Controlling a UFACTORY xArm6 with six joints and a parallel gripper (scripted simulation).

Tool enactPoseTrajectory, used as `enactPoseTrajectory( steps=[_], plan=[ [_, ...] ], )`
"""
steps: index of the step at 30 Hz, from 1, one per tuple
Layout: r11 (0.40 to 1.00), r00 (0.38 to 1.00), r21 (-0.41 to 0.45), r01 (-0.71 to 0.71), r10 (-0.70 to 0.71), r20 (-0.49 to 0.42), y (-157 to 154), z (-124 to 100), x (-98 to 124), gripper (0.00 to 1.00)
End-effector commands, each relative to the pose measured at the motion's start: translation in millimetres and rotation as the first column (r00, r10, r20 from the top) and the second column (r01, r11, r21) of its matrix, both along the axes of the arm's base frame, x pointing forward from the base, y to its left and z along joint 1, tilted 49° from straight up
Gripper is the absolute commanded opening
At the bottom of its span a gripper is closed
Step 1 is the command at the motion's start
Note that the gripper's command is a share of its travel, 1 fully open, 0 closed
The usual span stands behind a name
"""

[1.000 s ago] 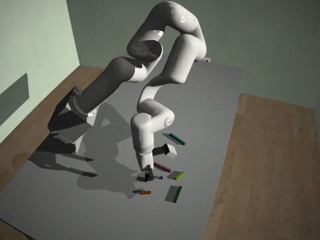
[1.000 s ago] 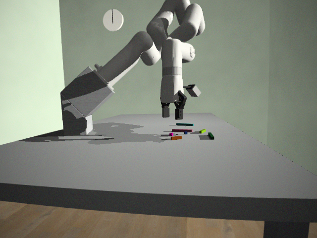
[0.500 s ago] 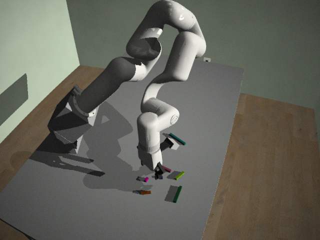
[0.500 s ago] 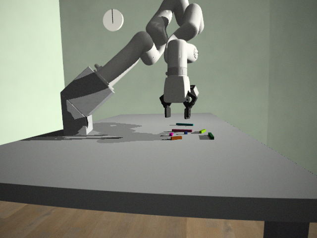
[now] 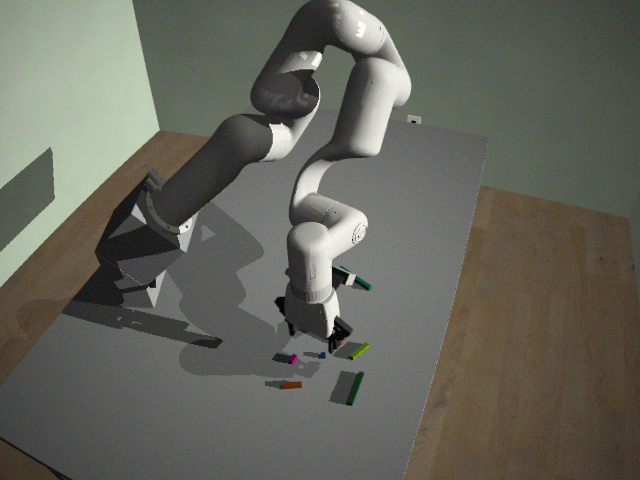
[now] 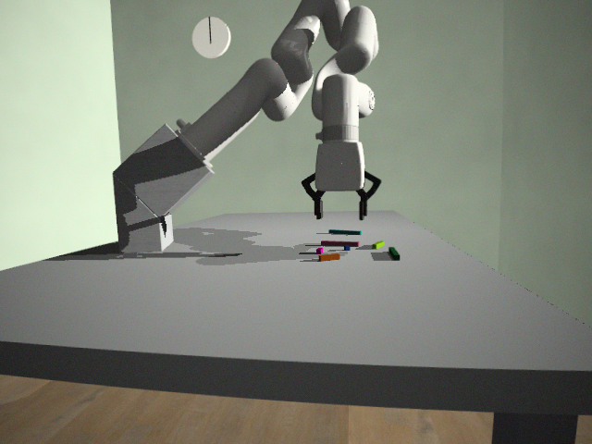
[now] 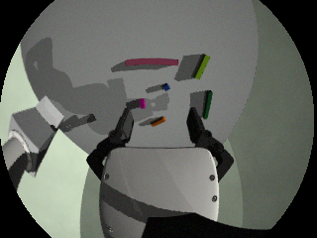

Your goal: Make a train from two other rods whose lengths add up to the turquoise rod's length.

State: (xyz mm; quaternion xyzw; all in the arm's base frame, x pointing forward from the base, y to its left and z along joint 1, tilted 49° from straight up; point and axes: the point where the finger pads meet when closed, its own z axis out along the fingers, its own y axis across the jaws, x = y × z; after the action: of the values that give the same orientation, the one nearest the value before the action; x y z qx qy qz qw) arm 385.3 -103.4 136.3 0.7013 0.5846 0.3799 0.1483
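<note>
Fingers (image 6: 339, 210) spread wide, grasping nothing, above the pink rod (image 6: 339, 243); descending could nudge the neighbouring blue rod (image 6: 347, 248).

A grey table (image 6: 143, 305) stands on a wooden floor (image 5: 547, 320), its dark front edge showing in the exterior view. Green walls (image 6: 430, 95) close the room. A round white clock (image 6: 210, 37) hangs at eleven o'clock in that view. A small white socket (image 5: 414, 119) sits on the wall behind the table's far edge.
</note>
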Motion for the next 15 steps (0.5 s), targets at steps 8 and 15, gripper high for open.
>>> enactPoseTrajectory(
  steps=[8,15],
  plan=[
    [0.989,0.994,-0.117,-0.095,0.101,0.047,3.2,7.9,5.1,1.0],
    [0.989,0.994,-0.117,-0.095,0.101,0.047,3.2,7.9,5.1,1.0]
  ],
)
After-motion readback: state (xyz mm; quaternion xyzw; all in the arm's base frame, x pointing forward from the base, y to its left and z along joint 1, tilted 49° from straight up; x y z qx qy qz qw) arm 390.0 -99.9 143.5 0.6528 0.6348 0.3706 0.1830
